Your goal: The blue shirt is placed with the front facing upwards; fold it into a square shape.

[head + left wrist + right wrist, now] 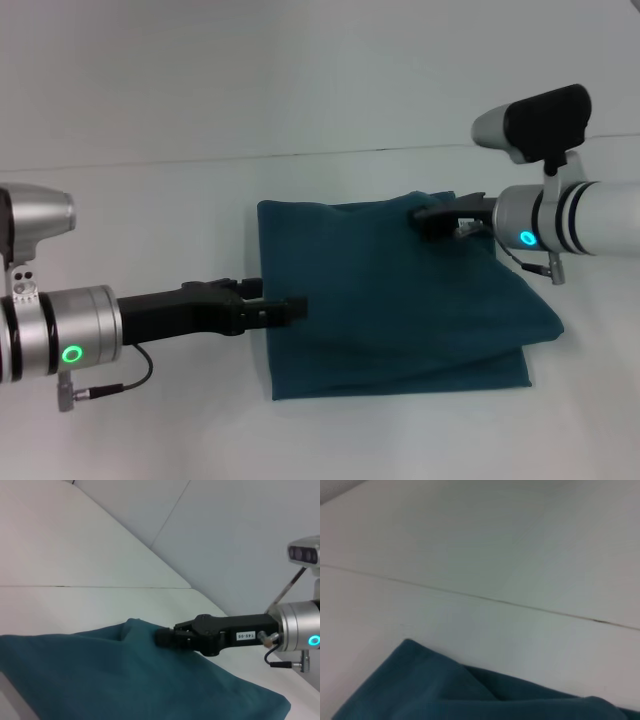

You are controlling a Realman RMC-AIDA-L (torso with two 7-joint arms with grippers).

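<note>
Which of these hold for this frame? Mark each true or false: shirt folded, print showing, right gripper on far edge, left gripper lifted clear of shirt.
1. The blue shirt lies folded in layers. True.
2. Its front print faces up. False: only plain teal cloth shows.
3. The right gripper meets the shirt's far edge. True.
4. The left gripper is far from the shirt. False: its tip reaches over the shirt's left edge.

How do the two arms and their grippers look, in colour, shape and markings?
Both arms are silver cylinders with a glowing green ring light and a thin black cable. The left gripper and right gripper are black. The right forearm is white with dark bands, carries a grey-black camera, and its gripper has a white label.
</note>
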